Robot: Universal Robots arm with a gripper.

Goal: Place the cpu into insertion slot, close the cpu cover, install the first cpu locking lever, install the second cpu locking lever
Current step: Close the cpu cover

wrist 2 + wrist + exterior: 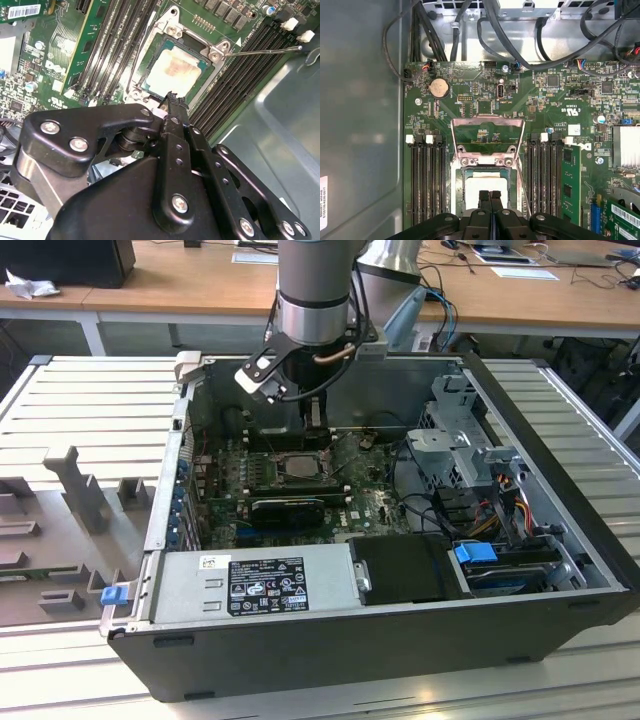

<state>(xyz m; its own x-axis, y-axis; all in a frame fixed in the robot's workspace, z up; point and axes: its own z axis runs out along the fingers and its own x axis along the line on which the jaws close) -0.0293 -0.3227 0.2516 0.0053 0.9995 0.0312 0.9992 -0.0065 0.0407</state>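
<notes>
The cpu [487, 184] lies flat in the insertion slot [461, 175], its silver-grey top [175, 70] marked by a pale stain. The cpu cover [487, 161], a silver frame with a cut-out middle, is swung open and lies back on the board beyond the socket. My gripper [490, 196] hangs just above the cpu's near edge with its black fingers pressed together and nothing between them. The second wrist view puts the fingertips [172, 97] at the socket's rim. A thin locking lever [265, 50] sticks out to one side, unlatched. In the exterior view the gripper [308, 418] is low inside the case over the socket [300, 466].
Long black memory slots [427, 180] flank the socket on both sides. Black cables [520, 45] run across the case wall beyond the board. In the exterior view a power supply [260, 582] and a drive cage [465, 445] crowd the open computer case [330, 660].
</notes>
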